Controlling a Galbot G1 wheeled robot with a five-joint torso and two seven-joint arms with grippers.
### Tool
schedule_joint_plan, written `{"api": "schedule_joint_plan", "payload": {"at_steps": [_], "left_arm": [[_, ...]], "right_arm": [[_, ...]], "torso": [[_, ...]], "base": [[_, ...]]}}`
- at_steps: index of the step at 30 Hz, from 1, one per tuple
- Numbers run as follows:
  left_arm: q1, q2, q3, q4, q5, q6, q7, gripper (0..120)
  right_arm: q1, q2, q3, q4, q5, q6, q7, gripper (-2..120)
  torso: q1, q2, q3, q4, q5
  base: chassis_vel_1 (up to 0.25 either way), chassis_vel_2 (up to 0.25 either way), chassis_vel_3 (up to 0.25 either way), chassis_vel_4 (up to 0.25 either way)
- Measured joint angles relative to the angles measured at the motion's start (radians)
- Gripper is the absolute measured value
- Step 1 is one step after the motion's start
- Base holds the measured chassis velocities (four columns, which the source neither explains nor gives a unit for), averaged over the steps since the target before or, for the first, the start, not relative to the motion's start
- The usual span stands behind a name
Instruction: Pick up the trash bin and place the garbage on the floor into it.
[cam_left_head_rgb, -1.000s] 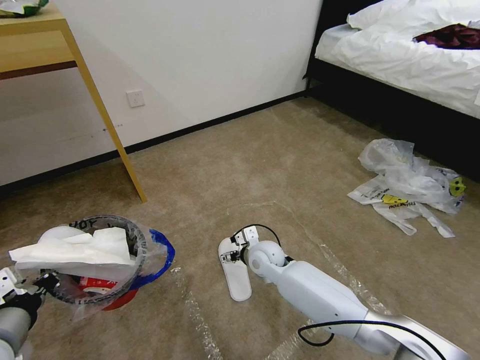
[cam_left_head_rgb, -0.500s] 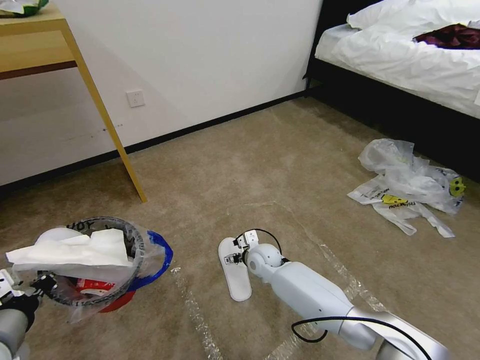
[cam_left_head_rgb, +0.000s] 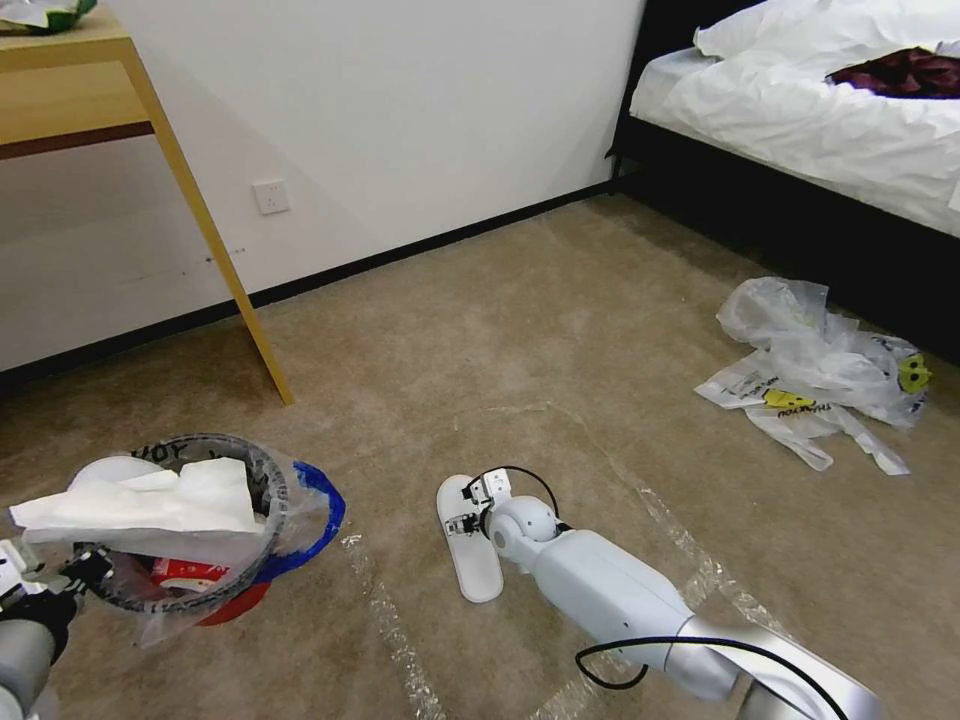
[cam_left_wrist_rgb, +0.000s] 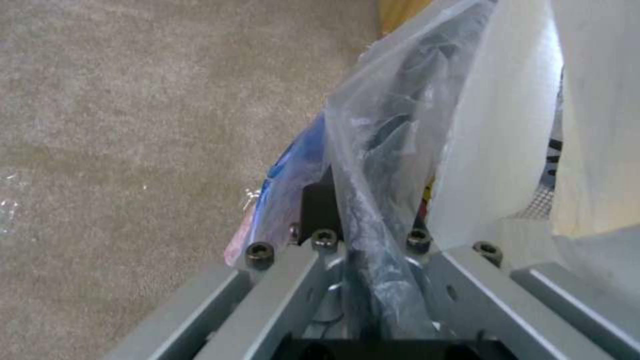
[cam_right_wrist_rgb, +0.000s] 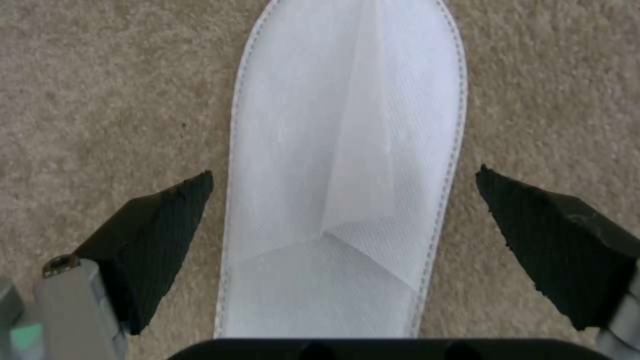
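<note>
A beige short-pile carpet (cam_left_head_rgb: 560, 320) covers the floor, crossed by strips of shiny, wrinkled clear tape (cam_left_head_rgb: 390, 625). At its middle lies a flat white slipper (cam_left_head_rgb: 470, 545), a long oval of thin fabric with a stitched edge and a soft folded band across it. The right gripper (cam_left_head_rgb: 462, 512), at the end of a smooth white arm, hangs just above the slipper. In the right wrist view its two black ribbed fingertips (cam_right_wrist_rgb: 157, 227) stand wide apart, one on each side of the slipper (cam_right_wrist_rgb: 347, 170), gripping nothing.

At the robot's left stands the trash bin (cam_left_head_rgb: 225, 590), a small round dark-grey mesh basket, lined with a crinkled clear plastic bag. A flat white slipper and crumpled white paper (cam_left_head_rgb: 150, 505) lie across its mouth. The left gripper (cam_left_head_rgb: 70, 575) sits at the bin's near rim. In the left wrist view its grey metal fingers are clamped on the rim and bunched liner of the bin (cam_left_wrist_rgb: 373, 165).

Well to the right, near a dark bed base under rumpled white bedding (cam_left_head_rgb: 820, 100), lies a heap of crumpled clear plastic bags (cam_left_head_rgb: 815, 370) with yellow print. A light wooden table leg (cam_left_head_rgb: 215, 240) slants down by the white wall.
</note>
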Motion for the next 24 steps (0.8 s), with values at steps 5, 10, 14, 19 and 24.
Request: {"api": "schedule_joint_plan", "payload": {"at_steps": [5, 10, 14, 19, 24], "left_arm": [[0.002, -0.001, -0.001, 0.000, -0.001, -0.001, 0.000, 1], [0.002, -0.001, -0.003, 0.000, -0.002, -0.002, 0.000, 1], [0.001, -0.004, -0.001, 0.001, -0.002, -0.003, 0.000, 1], [0.002, -0.006, 0.000, 0.000, -0.001, -0.003, 0.000, 1], [0.003, -0.007, -0.001, -0.001, -0.001, -0.003, 0.000, 1]], "right_arm": [[0.006, 0.014, -0.006, -0.018, -0.009, 0.003, -0.006, 100], [0.009, 0.028, -0.010, -0.049, -0.028, 0.015, -0.020, 100], [0.012, 0.033, -0.009, -0.067, -0.040, 0.022, -0.035, 100], [0.017, 0.040, -0.005, -0.097, -0.053, 0.034, -0.054, 99], [0.020, 0.045, -0.002, -0.116, -0.064, 0.042, -0.064, 99]], "torso": [[0.000, 0.000, 0.000, 0.0000, 0.0000], [0.000, 0.000, 0.000, 0.0000, 0.0000], [0.000, 0.000, 0.000, 0.0000, 0.0000], [0.000, 0.000, 0.000, 0.0000, 0.0000], [0.000, 0.000, 0.000, 0.0000, 0.0000]], "base": [[0.000, 0.000, 0.000, 0.000], [0.000, 0.000, 0.000, 0.000], [0.000, 0.000, 0.000, 0.000], [0.000, 0.000, 0.000, 0.000], [0.000, 0.000, 0.000, 0.000]]}}
